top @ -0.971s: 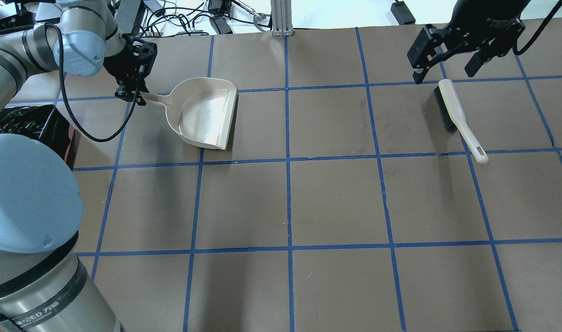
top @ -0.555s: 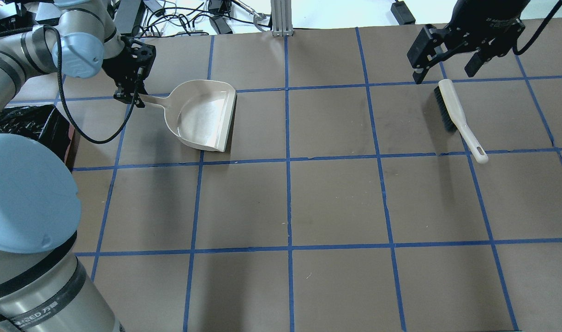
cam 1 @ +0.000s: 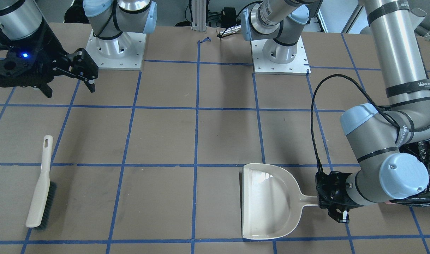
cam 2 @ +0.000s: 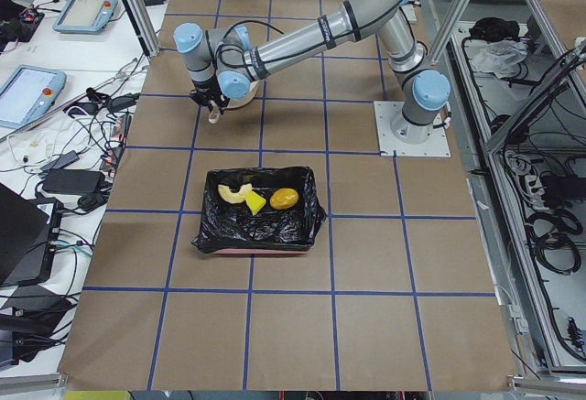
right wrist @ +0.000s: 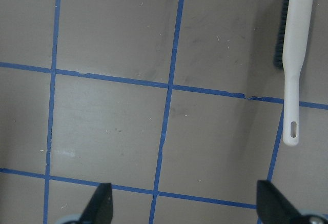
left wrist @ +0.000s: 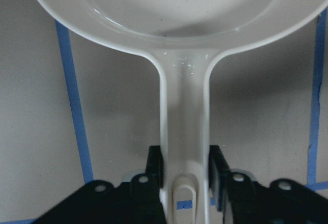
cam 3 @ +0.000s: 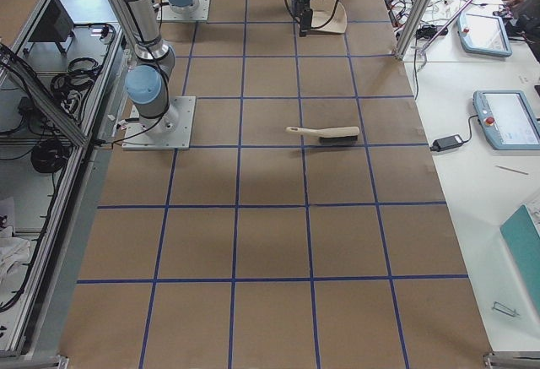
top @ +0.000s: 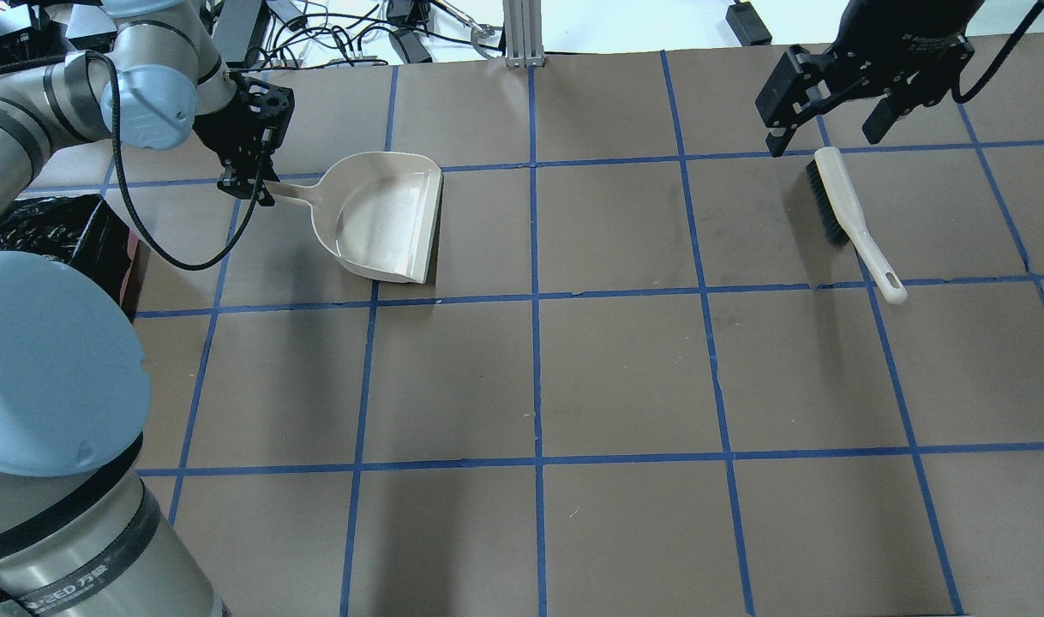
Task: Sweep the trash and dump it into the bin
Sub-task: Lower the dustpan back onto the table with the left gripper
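The trash lies inside the bin [cam 2: 261, 231], a black-bag-lined container: a pale orange peel [cam 2: 233, 193], a green-and-yellow sponge wedge [cam 2: 254, 202] and a yellow-brown lump [cam 2: 285, 198]. The bin also shows at the table's edge by the left arm [top: 51, 231]. My left gripper [top: 252, 184] [left wrist: 184, 183] is shut on the handle of the empty beige dustpan [top: 385, 214] [cam 1: 268, 201], which is tilted, its handle held above the table. My right gripper [top: 826, 137] [cam 1: 69, 90] is open and empty, hovering above the brush [top: 848, 214] [right wrist: 294, 60].
The brush lies flat on the brown table [top: 625, 377], bristles on its side. Blue tape lines grid the table. Cables and boxes lie beyond the far edge [top: 359, 38]. The arm bases [cam 1: 278, 53] stand at the robot's side.
My left gripper has lowered the dustpan slightly. The right arm and the brush have not moved.
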Available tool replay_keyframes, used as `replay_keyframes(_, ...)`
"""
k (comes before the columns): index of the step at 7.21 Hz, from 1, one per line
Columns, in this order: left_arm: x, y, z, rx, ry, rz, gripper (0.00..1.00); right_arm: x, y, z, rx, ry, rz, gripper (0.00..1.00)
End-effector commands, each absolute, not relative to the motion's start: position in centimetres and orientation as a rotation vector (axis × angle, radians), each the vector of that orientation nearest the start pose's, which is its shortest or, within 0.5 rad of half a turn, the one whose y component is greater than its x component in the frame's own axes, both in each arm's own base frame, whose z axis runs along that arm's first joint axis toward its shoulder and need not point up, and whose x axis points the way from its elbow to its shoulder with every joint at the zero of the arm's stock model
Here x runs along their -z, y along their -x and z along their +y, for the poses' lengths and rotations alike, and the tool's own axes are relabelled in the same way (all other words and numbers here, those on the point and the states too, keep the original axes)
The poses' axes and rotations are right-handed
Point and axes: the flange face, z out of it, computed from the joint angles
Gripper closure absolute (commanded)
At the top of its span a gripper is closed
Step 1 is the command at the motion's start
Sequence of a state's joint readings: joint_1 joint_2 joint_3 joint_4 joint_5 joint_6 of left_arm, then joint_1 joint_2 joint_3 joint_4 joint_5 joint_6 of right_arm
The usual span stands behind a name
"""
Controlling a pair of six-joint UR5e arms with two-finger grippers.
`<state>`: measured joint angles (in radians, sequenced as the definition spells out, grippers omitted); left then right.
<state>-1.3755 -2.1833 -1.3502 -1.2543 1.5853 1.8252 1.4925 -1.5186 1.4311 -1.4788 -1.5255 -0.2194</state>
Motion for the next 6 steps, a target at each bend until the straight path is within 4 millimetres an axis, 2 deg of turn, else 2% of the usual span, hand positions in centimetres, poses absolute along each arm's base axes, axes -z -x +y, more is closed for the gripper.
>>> replay_keyframes(1, -25.44, -0.92, -70.98, 0.083, 2.224, -2.142, 1.0, -52.12, -9.73, -52.13, 0.003, 0.218, 3.089, 0.0)
replay_keyframes(4, -25.29, -1.01, -71.03, 0.095, 2.218, -2.152, 1.0, -52.12, -9.73, -52.13, 0.003, 0.218, 3.089, 0.0)
replay_keyframes(6, -25.15, -0.88, -70.94, 0.09, 2.156, -2.197, 0.62, -52.11, -9.74, -52.12, 0.001, 0.218, 3.087, 0.0)
